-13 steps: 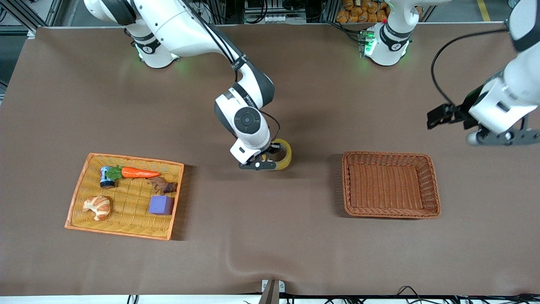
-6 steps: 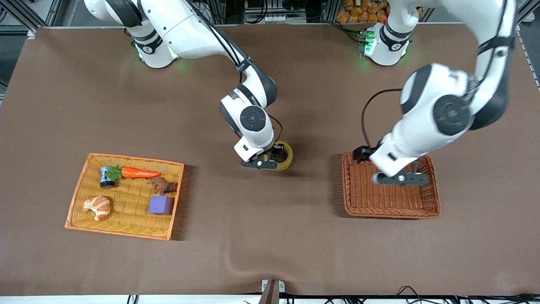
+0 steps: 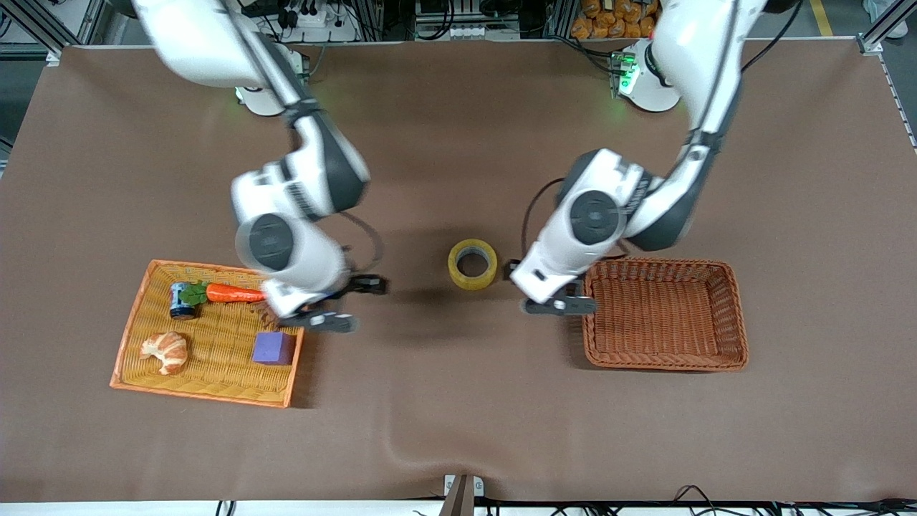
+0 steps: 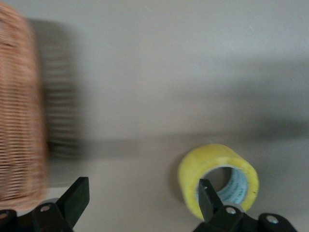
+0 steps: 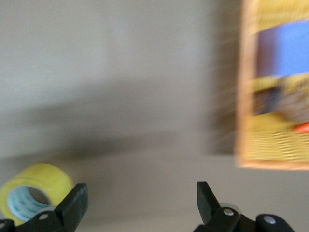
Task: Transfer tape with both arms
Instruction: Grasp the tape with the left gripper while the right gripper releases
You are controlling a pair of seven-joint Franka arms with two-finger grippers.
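While the tape (image 3: 473, 264) lies flat on the brown worktop (image 3: 458, 401) at the middle of the frame, neither of my end effectors touches it. My left end effector (image 3: 560, 307) hangs just right of centre in the front view, over the worktop between the tape and the brown wicker basket (image 3: 736, 344), right at the basket's rim. Its fingers (image 4: 77, 199) are spread apart and hold nothing; in the left wrist view the tape (image 4: 218, 179) sits close by one fingertip. My right end effector (image 3: 322, 320) is at centre-left, over the edge of the orange tray (image 3: 208, 390) (the one with the carrot (image 3: 236, 293), croissant (image 3: 165, 351) and purple cube (image 3: 273, 347)). Its fingers (image 5: 75, 205) are spread wide too, empty, with the tape (image 5: 36, 193) off by one finger in the right wrist view.
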